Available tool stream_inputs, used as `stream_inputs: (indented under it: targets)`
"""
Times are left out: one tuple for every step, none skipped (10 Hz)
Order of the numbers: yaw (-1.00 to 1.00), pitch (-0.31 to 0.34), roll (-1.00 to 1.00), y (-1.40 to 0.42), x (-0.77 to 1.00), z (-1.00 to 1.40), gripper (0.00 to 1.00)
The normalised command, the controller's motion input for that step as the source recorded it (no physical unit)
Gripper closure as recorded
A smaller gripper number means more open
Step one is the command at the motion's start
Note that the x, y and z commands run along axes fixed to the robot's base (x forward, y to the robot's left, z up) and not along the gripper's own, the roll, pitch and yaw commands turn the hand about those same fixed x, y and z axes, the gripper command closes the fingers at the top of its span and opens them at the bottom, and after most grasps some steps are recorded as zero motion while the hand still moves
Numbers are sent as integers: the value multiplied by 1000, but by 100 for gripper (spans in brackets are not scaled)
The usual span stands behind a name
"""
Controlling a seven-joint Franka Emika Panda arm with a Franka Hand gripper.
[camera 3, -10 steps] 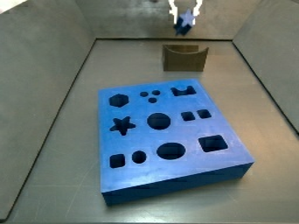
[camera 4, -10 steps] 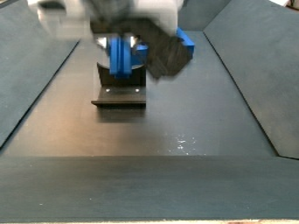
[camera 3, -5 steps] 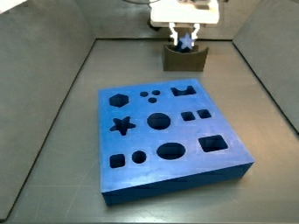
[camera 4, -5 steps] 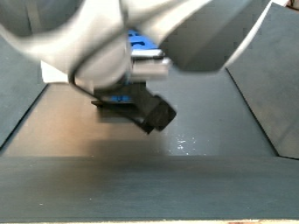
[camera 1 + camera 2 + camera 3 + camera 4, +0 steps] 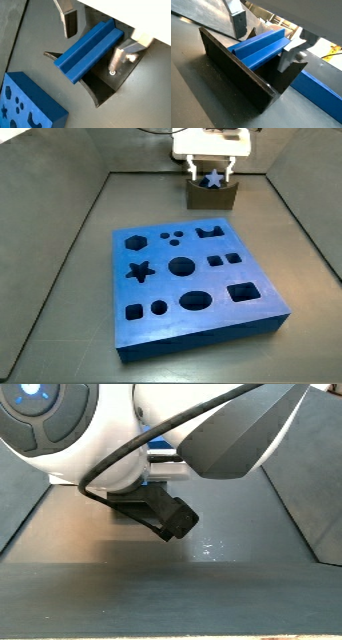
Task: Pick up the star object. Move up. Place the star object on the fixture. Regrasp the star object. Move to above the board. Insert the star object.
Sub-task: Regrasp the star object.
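The claw [image 5: 211, 175] straddles the star object [image 5: 88, 50] lying in the fixture [image 5: 241, 75], fingers [image 5: 69, 21] spread, gripping nothing.

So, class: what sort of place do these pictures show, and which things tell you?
Probably a robot test enclosure, not a home: grey walled floor, a blue board of shaped holes, and the gripper over the fixture with the star object between its fingers.
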Motion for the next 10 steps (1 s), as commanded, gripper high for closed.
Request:
stream_inputs:
  targets:
    - [12,-13,-1,0,0,1000,0]
    - [20,-9,3,2,-7,1000,0]
    - [29,0,14,3,-26,1000,0]
    - [37,11,30,-1,-41,1000,0]
    - [35,13,39,-3,-44,1000,0]
    - [32,29,43,-5,-52,919,0]
    - [30,41,46,-3,-49,747,0]
    - [20,57,49,-3,-45,517,0]
    - [10,64,52,-2,-38,342,0]
    - [19,56,1000,-1000,-103,688,0]
